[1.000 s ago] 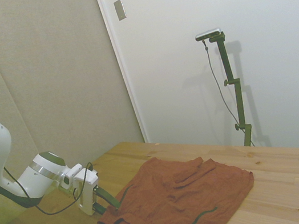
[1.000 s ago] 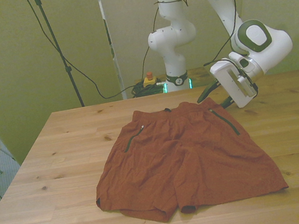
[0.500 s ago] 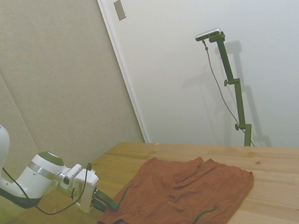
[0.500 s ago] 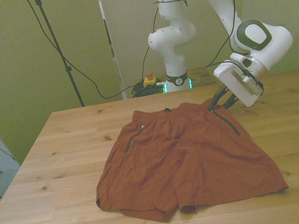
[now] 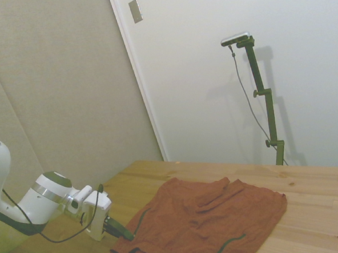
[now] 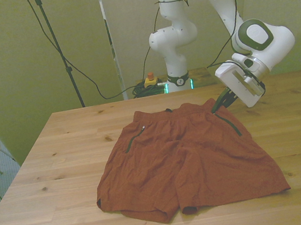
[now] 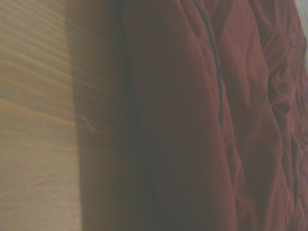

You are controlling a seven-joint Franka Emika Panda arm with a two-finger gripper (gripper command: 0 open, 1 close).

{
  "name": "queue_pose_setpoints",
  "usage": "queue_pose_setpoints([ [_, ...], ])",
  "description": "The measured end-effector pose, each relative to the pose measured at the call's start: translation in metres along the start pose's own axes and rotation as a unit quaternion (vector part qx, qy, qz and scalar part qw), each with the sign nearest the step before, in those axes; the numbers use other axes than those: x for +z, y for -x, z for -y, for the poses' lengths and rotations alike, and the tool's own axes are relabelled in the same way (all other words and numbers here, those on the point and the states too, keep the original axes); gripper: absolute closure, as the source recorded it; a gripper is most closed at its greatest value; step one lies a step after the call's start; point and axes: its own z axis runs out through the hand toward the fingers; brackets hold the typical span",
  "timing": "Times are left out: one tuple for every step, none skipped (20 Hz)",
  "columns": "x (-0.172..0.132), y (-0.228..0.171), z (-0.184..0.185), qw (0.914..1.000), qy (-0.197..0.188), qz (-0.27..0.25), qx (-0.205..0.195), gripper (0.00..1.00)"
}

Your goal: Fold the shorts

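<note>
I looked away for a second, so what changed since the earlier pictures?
The pincer dropped to the waistband corner of the shorts on the front view's right, its fingers drawing together there. The shorts lie flat as before on the table.

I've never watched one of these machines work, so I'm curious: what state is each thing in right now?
Rust-red crinkled cloth shorts: spread flat on the table, not folded yet, waistband toward the robot.
White arm's two-finger gripper: low at the waistband corner on the front view's right, fingers closed together on the cloth edge.
Wooden table: carries the shorts.
</note>
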Motion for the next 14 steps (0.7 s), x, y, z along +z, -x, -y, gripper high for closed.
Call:
queue_pose_setpoints([
  [0.000,0.000,0.000,1.0000,0.000,0.000,0.000,1.00],
  [0.000,0.000,0.000,1.0000,0.000,0.001,0.001,1.00],
  [0.000,0.000,0.000,1.0000,0.000,0.002,0.001,1.00],
  [0.000,-0.001,-0.001,1.0000,0.000,0.005,0.003,1.00],
  [-0.001,-0.002,-0.002,0.9999,-0.003,0.008,0.007,1.00],
  [-0.003,-0.005,-0.003,0.9998,-0.006,0.011,0.012,1.00],
  [-0.005,-0.010,-0.005,0.9996,-0.012,0.016,0.020,1.00],
  [-0.009,-0.017,-0.008,0.9992,-0.018,0.019,0.030,1.00],
  [-0.012,-0.024,-0.013,0.9987,-0.023,0.022,0.040,1.00],
  [-0.015,-0.030,-0.017,0.9981,-0.028,0.023,0.049,1.00],
  [-0.017,-0.036,-0.021,0.9976,-0.032,0.023,0.057,1.00],
  [-0.018,-0.042,-0.025,0.9970,-0.035,0.023,0.064,1.00],
  [-0.018,-0.049,-0.030,0.9963,-0.037,0.025,0.074,1.00],
  [-0.016,-0.059,-0.036,0.9952,-0.039,0.027,0.085,1.00],
])
